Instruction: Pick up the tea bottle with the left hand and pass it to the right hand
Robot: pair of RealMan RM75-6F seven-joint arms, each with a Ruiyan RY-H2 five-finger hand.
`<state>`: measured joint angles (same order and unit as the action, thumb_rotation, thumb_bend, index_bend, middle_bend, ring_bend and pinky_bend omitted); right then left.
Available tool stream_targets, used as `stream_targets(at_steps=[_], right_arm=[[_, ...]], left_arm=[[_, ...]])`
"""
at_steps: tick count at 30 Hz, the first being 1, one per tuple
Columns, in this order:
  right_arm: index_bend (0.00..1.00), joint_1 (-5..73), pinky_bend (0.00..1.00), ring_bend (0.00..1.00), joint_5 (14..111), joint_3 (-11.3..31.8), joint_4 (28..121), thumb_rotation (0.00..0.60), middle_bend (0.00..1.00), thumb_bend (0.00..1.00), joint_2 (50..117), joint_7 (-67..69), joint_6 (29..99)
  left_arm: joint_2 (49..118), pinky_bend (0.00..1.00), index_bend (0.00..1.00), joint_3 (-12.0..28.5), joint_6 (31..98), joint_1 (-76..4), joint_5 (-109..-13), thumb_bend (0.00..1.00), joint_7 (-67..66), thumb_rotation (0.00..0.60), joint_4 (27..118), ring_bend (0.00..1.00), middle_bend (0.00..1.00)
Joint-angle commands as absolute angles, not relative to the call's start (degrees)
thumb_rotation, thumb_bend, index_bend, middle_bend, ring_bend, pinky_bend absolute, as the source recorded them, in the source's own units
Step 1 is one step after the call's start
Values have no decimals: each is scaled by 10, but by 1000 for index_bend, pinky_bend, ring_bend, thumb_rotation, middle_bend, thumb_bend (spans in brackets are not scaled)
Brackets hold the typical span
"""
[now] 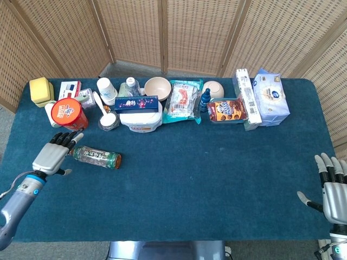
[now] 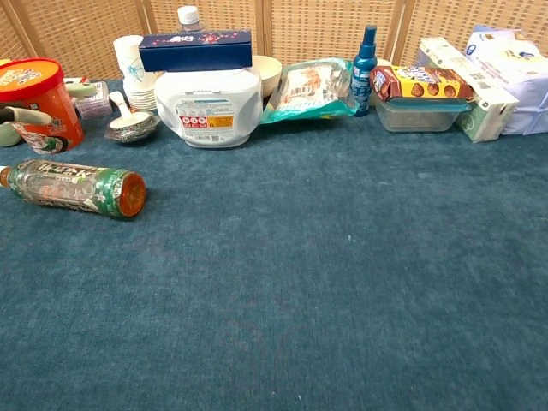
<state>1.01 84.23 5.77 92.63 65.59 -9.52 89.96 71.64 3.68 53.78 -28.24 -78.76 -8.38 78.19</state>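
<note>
The tea bottle (image 1: 98, 157) lies on its side on the blue cloth at the left, green label up, cap end toward the left edge; the chest view shows the tea bottle (image 2: 75, 187) at its left margin. My left hand (image 1: 53, 155) hovers over the bottle's cap end with fingers spread, holding nothing. One fingertip (image 2: 24, 116) of it shows at the chest view's left edge. My right hand (image 1: 333, 187) hovers open at the table's right edge, far from the bottle.
A red noodle cup (image 1: 69, 114) stands just behind the bottle. A row of goods lines the back: paper cups (image 1: 107, 90), a white tub (image 1: 140, 120) with a blue box on it, bowls, a snack bag (image 1: 182, 101), a cookie box (image 1: 227, 110), tissue packs (image 1: 270, 97).
</note>
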Motion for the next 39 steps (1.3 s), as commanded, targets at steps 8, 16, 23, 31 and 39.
stream_targets(at_steps=[8,16,23,31,39], right_arm=[[0,11,0,0,841,58,926,495,0,0,656,-91,897],[0,13,0,0,848,55,926,492,0,0,658,-78,895],[0,13,0,0,848,55,923,493,0,0,659,-74,894],[0,13,0,0,851,54,926,493,0,0,657,-64,895],[0,12,0,0,853,54,926,493,0,0,656,-60,898]], left_arm=[[751,48,0,48,513,-309,-756,0,-112,600,765,0,0],[765,77,0,41,504,-316,-737,0,-140,600,761,0,0],[779,196,37,41,505,-322,-719,0,-170,600,754,24,2],[799,413,217,45,510,-327,-697,0,-201,600,747,193,162],[816,549,417,42,514,-334,-668,8,-262,600,747,369,364]])
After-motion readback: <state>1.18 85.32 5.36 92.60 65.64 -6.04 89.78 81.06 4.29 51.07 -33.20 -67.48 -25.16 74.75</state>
